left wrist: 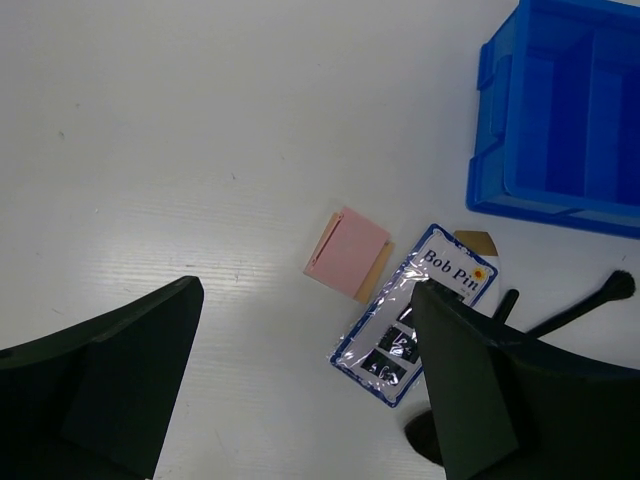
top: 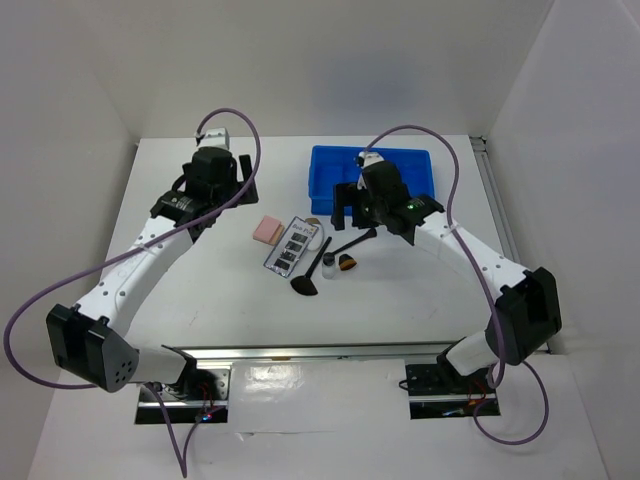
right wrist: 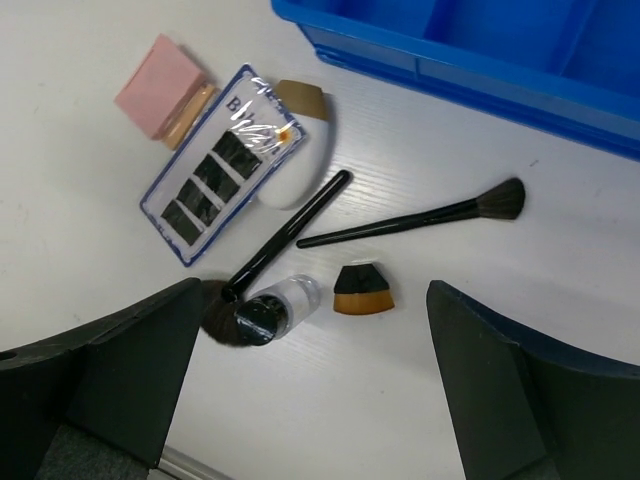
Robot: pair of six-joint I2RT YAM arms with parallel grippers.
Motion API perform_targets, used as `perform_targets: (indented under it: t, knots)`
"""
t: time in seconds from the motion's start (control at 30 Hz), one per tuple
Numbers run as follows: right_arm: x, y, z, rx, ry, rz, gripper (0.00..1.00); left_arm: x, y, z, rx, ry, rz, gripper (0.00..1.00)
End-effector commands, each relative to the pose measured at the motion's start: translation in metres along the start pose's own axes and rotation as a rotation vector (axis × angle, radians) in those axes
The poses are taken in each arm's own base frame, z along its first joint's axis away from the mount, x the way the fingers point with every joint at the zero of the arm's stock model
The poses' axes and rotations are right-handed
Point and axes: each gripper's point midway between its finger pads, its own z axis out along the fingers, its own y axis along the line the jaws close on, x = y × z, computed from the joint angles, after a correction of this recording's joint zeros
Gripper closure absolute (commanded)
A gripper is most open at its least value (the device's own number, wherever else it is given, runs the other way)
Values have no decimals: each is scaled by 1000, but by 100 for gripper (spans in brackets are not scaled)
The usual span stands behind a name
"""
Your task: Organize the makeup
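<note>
White table (top: 400,300), makeup (right wrist: 210,170) scattered beneath right fingers (right wrist: 110,380), spread empty; left fingers (left wrist: 100,390) likewise spread

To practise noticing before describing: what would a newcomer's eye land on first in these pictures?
The bright blue bin at the far side of the table catches the eye first. Just in front of it lies a loose scatter: a pink sponge, a Bob Pin card, thin black brushes and a stubby orange-brown brush. The left gripper and right gripper hover open nearby.
</note>
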Motion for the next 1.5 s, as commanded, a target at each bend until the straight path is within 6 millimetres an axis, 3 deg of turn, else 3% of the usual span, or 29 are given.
perform_targets:
  t: [0.0, 0.07, 0.13, 0.33, 0.43, 0.63, 0.97, 1.07, 1.47]
  knots:
    - [-5, 18, -2, -95, -23, -49, 0, -14, -4, -6, 11, -31, -25, 0]
    - [7, 22, 4, -83, -5, -21, 0, -7, -5, -3, 13, -4, -15, 0]
    - [2, 19, -1, -35, -79, 22, 0, -5, -4, -3, 10, 4, -12, 0]
    - [21, 49, -15, -209, -107, -47, 0, 9, -11, 1, 40, 75, 17, 0]
    - [42, 52, -6, -192, -51, -83, 0, 7, -13, 1, 53, 69, 14, 0]
    - [66, 68, 5, -211, -20, -125, 0, 8, -16, 0, 72, 69, 11, 0]
    - [82, 60, 31, -42, -25, -138, 0, 12, -19, 2, 88, 84, 13, 0]
    - [96, 55, 43, -20, 19, -151, 0, 12, -19, 2, 88, 84, 13, 0]
    - [100, 52, 62, 24, 22, -114, 27, 13, -16, 0, 87, 57, -4, 0]
